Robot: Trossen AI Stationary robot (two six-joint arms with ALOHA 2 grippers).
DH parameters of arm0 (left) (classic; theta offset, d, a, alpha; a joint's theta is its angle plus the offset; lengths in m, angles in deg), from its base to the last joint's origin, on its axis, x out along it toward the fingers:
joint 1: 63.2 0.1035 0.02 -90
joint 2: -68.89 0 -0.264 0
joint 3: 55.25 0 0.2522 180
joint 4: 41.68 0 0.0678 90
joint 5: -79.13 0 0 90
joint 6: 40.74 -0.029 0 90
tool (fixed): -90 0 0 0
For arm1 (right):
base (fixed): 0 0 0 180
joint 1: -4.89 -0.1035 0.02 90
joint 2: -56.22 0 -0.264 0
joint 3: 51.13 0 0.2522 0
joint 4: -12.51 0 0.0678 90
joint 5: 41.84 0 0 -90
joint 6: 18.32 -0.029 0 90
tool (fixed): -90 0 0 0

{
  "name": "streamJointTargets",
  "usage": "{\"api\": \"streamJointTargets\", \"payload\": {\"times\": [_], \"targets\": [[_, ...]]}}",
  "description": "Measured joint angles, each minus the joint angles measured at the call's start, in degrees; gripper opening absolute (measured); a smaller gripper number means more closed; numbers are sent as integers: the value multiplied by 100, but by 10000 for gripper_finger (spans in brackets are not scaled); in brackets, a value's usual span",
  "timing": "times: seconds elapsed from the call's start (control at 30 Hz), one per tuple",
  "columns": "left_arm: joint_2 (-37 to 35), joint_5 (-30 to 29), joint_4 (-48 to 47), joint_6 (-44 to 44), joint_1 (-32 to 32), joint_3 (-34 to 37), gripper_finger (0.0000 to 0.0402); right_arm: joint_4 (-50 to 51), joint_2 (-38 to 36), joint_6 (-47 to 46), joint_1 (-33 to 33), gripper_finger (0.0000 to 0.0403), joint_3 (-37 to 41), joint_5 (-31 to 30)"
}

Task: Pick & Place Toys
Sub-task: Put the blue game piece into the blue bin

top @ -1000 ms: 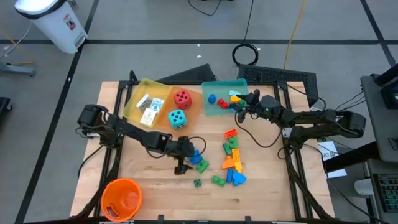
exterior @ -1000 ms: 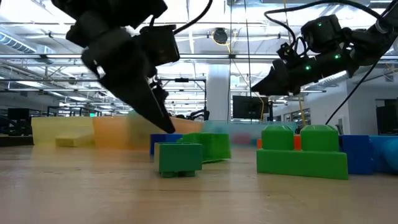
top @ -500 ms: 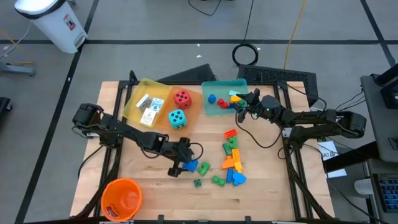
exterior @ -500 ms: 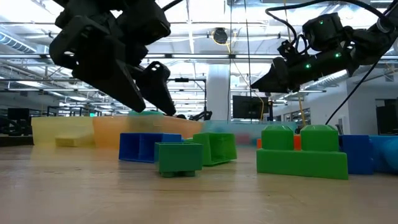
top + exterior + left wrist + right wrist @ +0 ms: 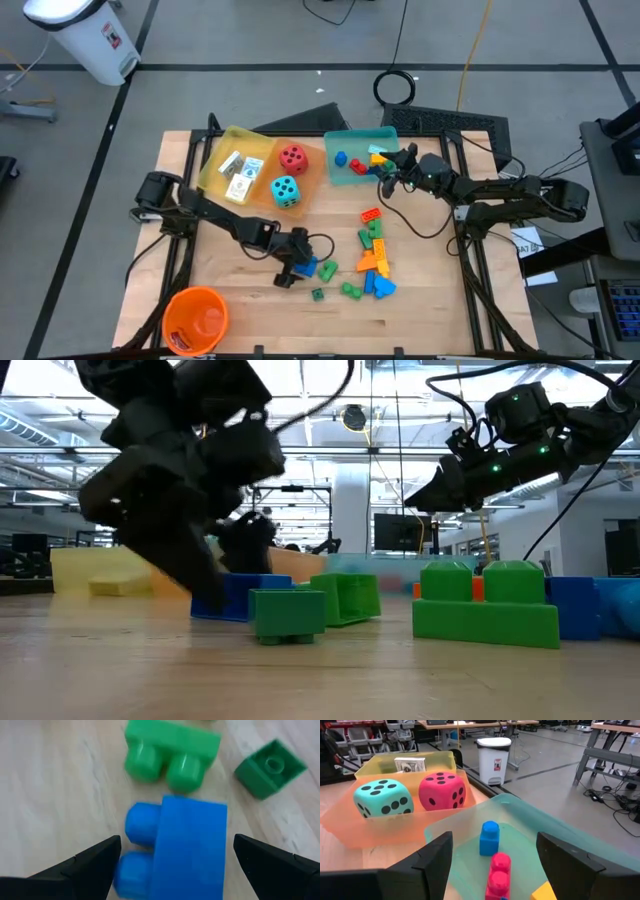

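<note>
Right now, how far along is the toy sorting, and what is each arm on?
Done: the red die and cyan die sit in the orange tray, cards in the yellow tray, a few bricks in the teal tray. In hand: the open left gripper straddles a blue brick; the right gripper hovers open over the teal tray, empty. Left: the brick pile.

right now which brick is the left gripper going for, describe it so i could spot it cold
Start at the orange bucket at the table's front left corner and look right to the left gripper, whose open fingers straddle a blue brick. It lies on its side, two studs showing. Its nearest neighbours, a two-stud brick and a small cube, are both green.
</note>
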Motion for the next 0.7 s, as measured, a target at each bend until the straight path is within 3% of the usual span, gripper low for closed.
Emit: {"api": "streamJointTargets", "payload": {"times": [0.17, 0.43, 0.53, 0.7], "targets": [[162, 437, 203, 282, 40, -5, 392, -49, 0, -52, 0, 254, 0, 1], [181, 320, 3, 154, 13, -9, 389, -34, 0, -129, -4, 254, 0, 1], [181, 304, -101, 148, 14, -9, 360, -85, 0, -119, -4, 254, 0, 1], [181, 271, -163, 170, 32, -9, 268, -139, 0, -90, -4, 254, 1, -1]]}}
